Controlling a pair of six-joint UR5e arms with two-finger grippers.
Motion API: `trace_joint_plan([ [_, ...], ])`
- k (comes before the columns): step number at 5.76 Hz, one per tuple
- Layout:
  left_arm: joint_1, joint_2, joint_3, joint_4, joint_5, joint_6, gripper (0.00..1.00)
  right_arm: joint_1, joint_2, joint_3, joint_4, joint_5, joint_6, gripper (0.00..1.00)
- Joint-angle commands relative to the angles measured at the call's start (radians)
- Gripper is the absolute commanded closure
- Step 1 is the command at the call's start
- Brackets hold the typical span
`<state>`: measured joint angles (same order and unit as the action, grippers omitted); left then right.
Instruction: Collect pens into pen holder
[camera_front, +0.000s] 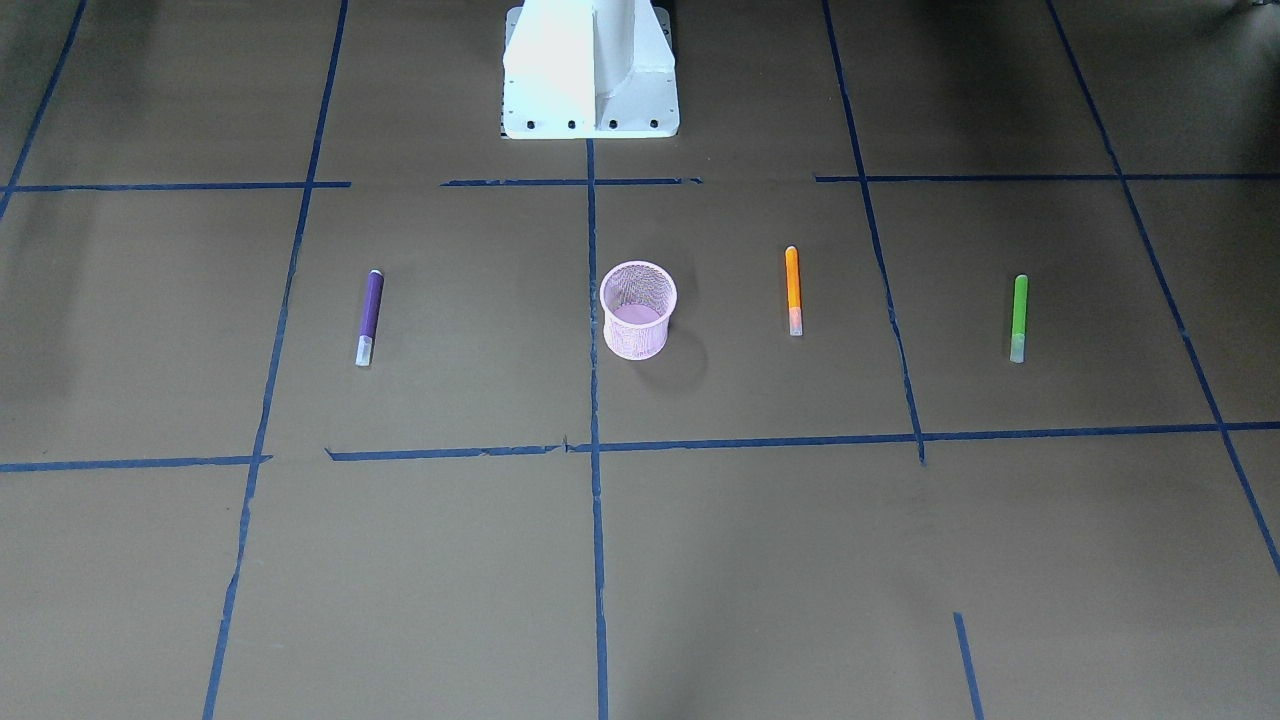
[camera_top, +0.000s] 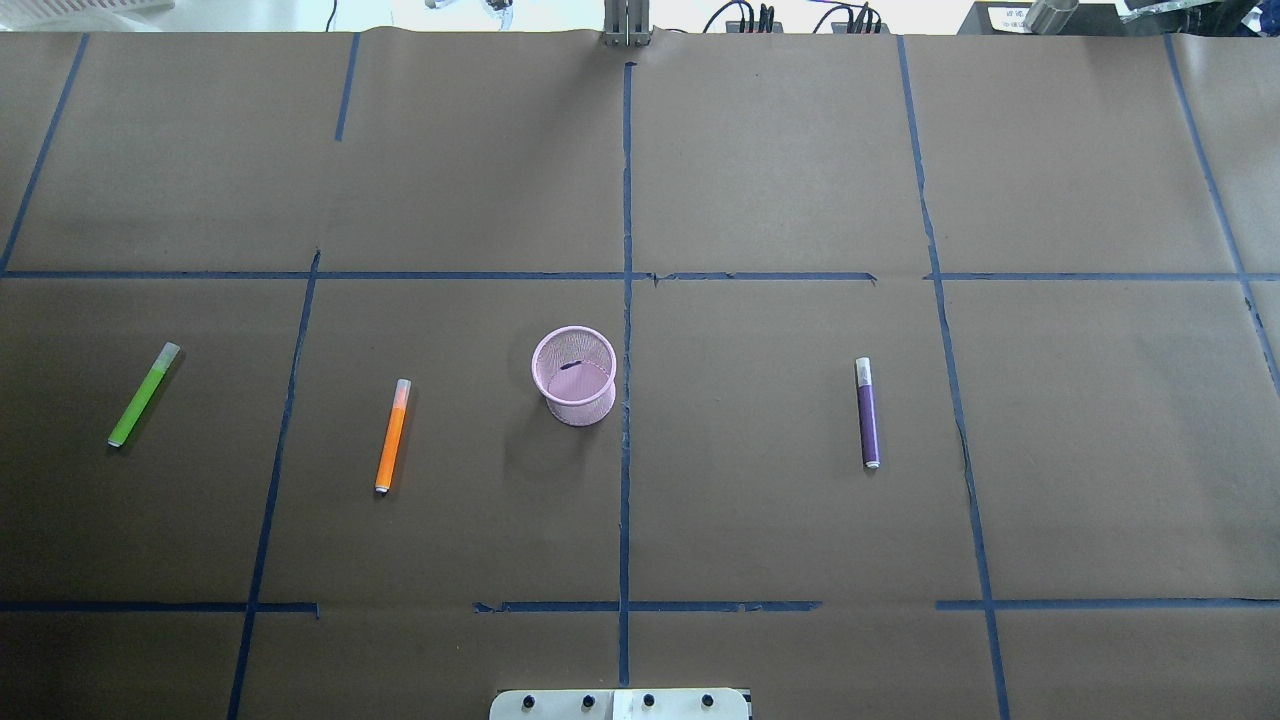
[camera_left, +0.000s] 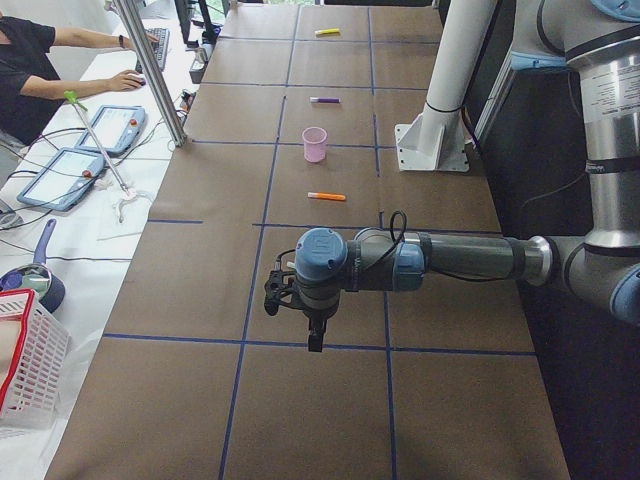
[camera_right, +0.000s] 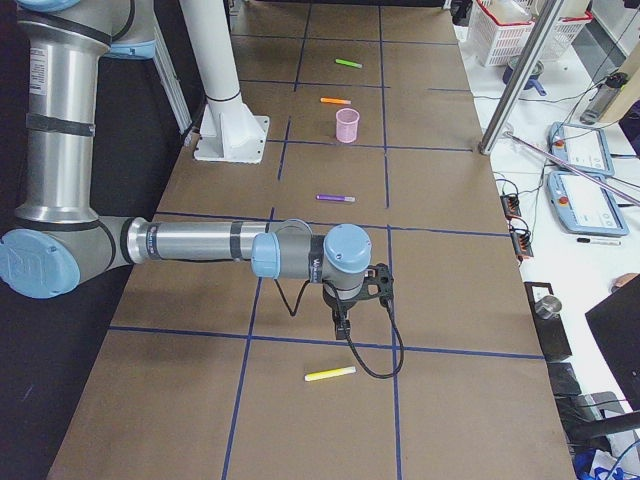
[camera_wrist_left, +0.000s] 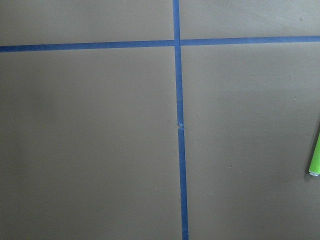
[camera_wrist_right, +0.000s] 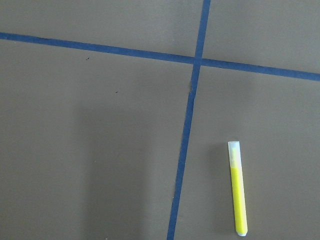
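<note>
The pink mesh pen holder (camera_front: 638, 310) (camera_top: 574, 376) stands upright mid-table with no pen showing inside. Flat on the paper lie a purple pen (camera_front: 369, 317) (camera_top: 867, 413), an orange pen (camera_front: 793, 290) (camera_top: 392, 436) and a green pen (camera_front: 1019, 318) (camera_top: 143, 395), whose end shows at the edge (camera_wrist_left: 315, 157) of the left wrist view. A yellow pen (camera_right: 330, 374) (camera_wrist_right: 238, 187) lies at the table's right end. My left gripper (camera_left: 314, 340) hovers over the left end and my right gripper (camera_right: 343, 328) near the yellow pen. I cannot tell whether either is open or shut.
Blue tape lines (camera_top: 626, 300) divide the brown paper. The white robot base (camera_front: 590, 75) sits at the table's robot-side edge. Beyond the far edge stand a metal post (camera_left: 150, 70), tablets (camera_left: 60, 175), a red-rimmed basket (camera_left: 25, 360) and a seated person (camera_left: 30, 70).
</note>
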<state>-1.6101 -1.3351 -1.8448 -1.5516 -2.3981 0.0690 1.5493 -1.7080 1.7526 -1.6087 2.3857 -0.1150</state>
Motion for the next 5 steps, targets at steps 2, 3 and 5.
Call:
trace_joint_plan([
  [2,0.271,-0.111,0.019,-0.021,0.01,-0.101,0.0,0.0,-0.004,0.002,0.001,0.003,-0.002,0.0],
  [3,0.338,-0.2,0.021,-0.019,0.01,-0.136,0.0,0.0,-0.005,0.004,0.001,0.003,0.0,0.0],
  [5,0.551,-0.307,0.1,-0.013,0.124,-0.175,0.0,0.0,-0.005,0.004,0.001,0.003,0.0,0.0],
])
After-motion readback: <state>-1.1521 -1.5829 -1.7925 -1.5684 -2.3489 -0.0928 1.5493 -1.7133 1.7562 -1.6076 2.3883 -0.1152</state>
